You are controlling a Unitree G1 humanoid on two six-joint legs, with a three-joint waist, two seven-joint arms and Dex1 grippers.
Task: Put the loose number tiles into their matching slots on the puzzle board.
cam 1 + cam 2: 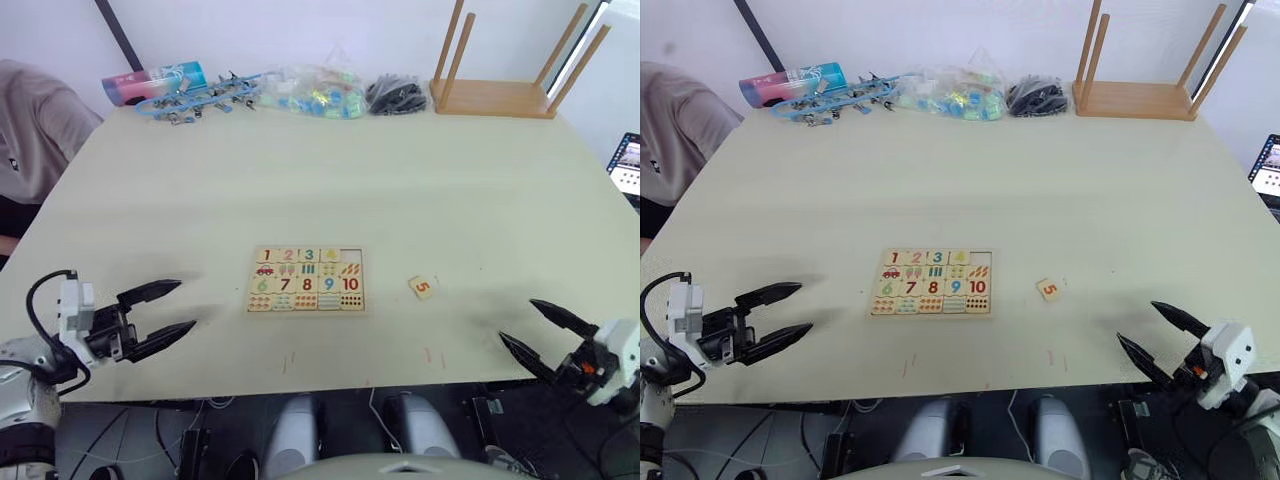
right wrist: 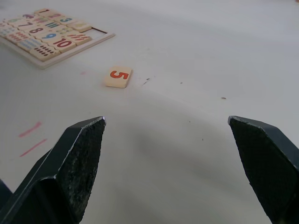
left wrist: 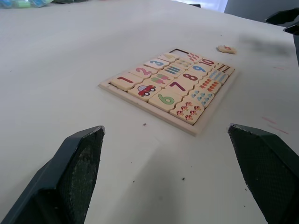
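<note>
The puzzle board [image 1: 305,311] lies flat in the middle of the table. Its top row holds tiles 1, 2, 3 and 4, and the slot [image 1: 350,254] at the right end of that row is bare. A single loose number tile, the orange 5 [image 1: 422,287], rests on the table to the right of the board. My left gripper [image 1: 186,305] hovers open near the front edge, left of the board, holding nothing. My right gripper [image 1: 517,320] stands open at the front right, a short way from the 5 tile [image 2: 117,76] and apart from it.
Along the far edge lie a pink and blue tube [image 1: 152,82], blue clips [image 1: 195,100], a bag of coloured pieces [image 1: 315,95], a black bundle [image 1: 397,95] and an upturned wooden stool [image 1: 495,95]. A person in grey [image 1: 35,130] sits at the left. A screen [image 1: 627,165] shows at the right edge.
</note>
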